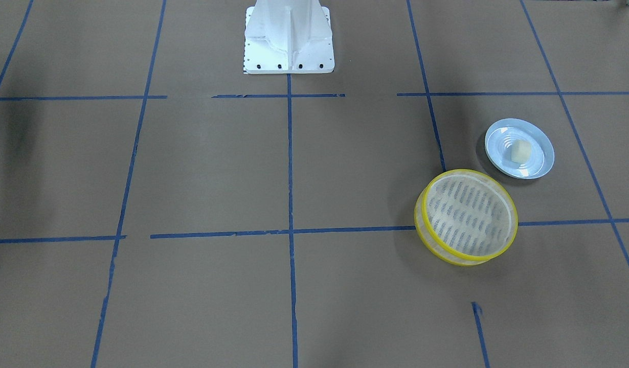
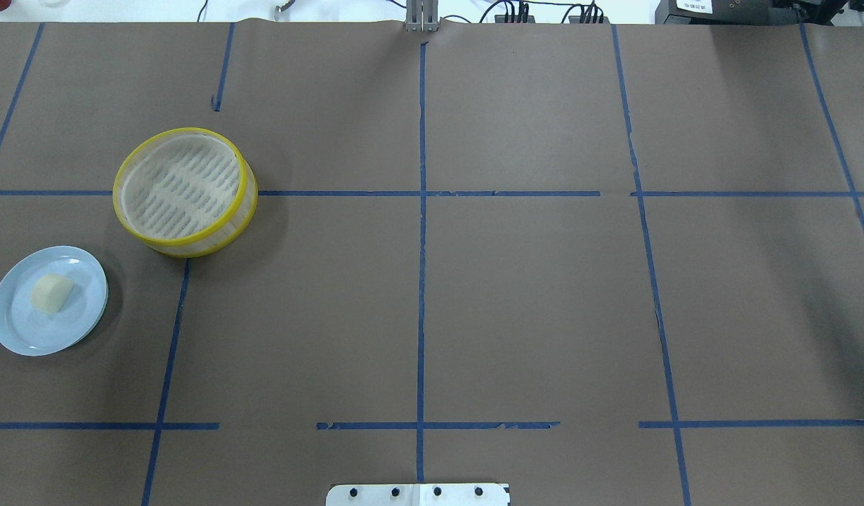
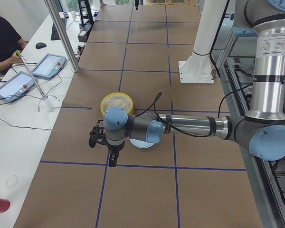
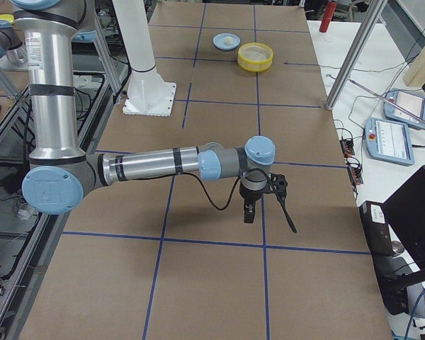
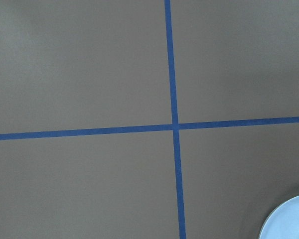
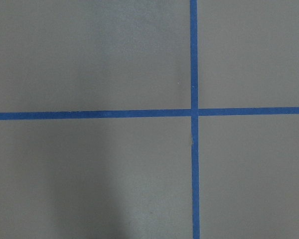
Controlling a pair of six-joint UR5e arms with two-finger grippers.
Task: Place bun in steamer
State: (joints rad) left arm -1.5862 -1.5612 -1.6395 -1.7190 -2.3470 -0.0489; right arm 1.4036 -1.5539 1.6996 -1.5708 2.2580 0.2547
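The cream-white bun (image 1: 521, 151) (image 2: 51, 292) lies on a pale blue plate (image 1: 498, 140) (image 2: 31, 330). The steamer (image 1: 422, 225) (image 2: 242, 211), a round basket with yellow rims, stands empty right beside the plate. Neither gripper shows in the overhead or front views. In the exterior left view my left gripper (image 3: 104, 149) hangs above the table next to the plate (image 3: 141, 145), in front of the steamer (image 3: 116, 102). In the exterior right view my right gripper (image 4: 269, 212) hangs far from the steamer (image 4: 256, 57) and the bun (image 4: 230, 40). I cannot tell whether either gripper is open.
The brown table carries a grid of blue tape lines. The robot's white base (image 1: 289, 41) (image 2: 418, 494) stands at the middle of the near edge. The left wrist view catches the plate's rim (image 5: 289, 219) at its lower right corner. An operator desk runs along one side of the table.
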